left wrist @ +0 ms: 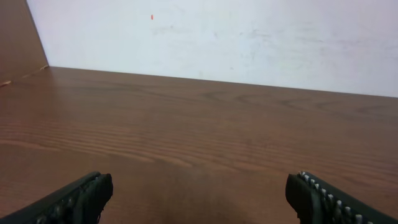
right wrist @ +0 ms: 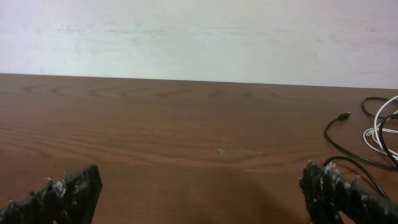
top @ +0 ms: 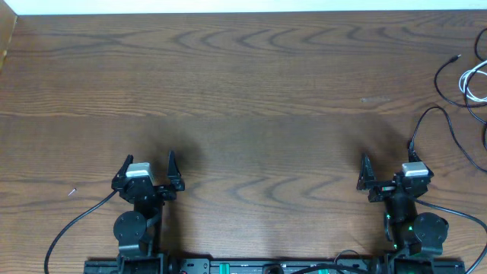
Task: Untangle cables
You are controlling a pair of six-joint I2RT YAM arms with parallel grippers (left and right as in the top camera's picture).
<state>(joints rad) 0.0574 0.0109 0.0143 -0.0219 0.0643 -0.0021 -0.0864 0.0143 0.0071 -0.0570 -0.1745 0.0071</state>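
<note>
**Cables bunched at table's far right**

The black cables (right wrist: pixel 344 116) and white cable (top: pixel 472 72) lie looped together at the table's (top: pixel 243 91) right edge. The right gripper (top: pixel 388 169) is near them and the left gripper (top: pixel 148 164) well apart. Both jaws are wide open and empty.

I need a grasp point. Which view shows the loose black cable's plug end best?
Right wrist: the plug end looks largest there, lying free on the table. Overhead shows it tiny, near the right edge. Left wrist does not show it.
</note>
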